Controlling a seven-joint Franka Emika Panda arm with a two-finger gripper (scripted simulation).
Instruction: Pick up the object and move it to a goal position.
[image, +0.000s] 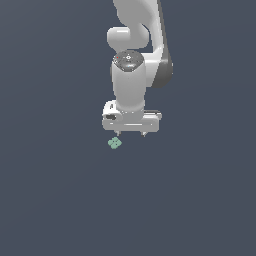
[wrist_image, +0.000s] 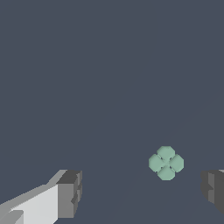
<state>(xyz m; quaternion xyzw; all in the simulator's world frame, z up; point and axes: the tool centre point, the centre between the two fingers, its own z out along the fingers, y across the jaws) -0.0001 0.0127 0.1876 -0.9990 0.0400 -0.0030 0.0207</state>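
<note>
The object (image: 114, 143) is a tiny pale mint-green cluster of small rounded blobs lying on the dark grey floor. My white gripper (image: 131, 134) hangs just above it, with the object slightly toward the exterior view's left of the fingers. In the wrist view the object (wrist_image: 166, 163) lies between the two dark fingertips (wrist_image: 70, 192) but off-centre, close to one of them, and touches neither. The gripper (wrist_image: 142, 192) is open wide and empty.
A flat, dark grey floor (image: 60, 200) fills the scene around the arm. No other objects or containers show in either view.
</note>
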